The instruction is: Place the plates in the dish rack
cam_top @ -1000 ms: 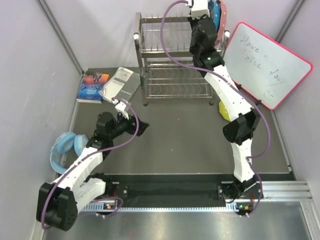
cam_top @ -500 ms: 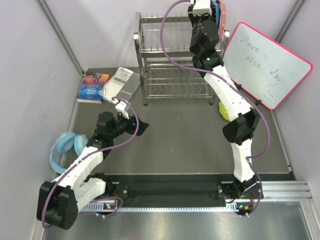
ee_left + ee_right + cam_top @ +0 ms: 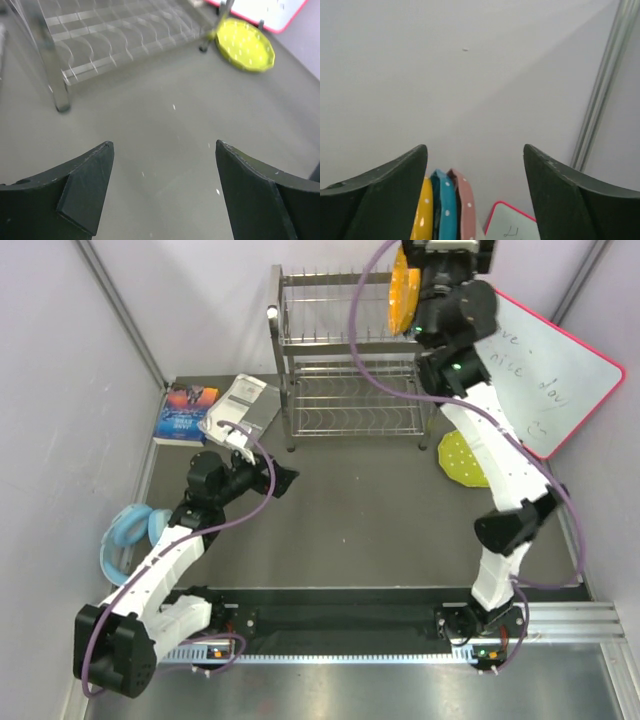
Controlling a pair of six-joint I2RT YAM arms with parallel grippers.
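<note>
The steel dish rack stands at the back of the table. Three plates stand on edge side by side in its top right end: orange, blue and pink; only the orange plate shows from above. My right gripper hovers above them, open and empty, apart from the rims. The yellow-green plate lies flat on the table by the rack's right foot, also seen as the yellow-green plate. Over the table's left middle, my left gripper is open, holding nothing.
A pink-framed whiteboard leans at the back right. A book and a grey-white pack lie left of the rack. A pair of pale blue headphones sits at the far left. The rack's lower tier is ahead of the left gripper.
My right gripper has opened and lifted up and to the right, leaving the orange plate standing in the rack. The left gripper has shifted slightly up.
</note>
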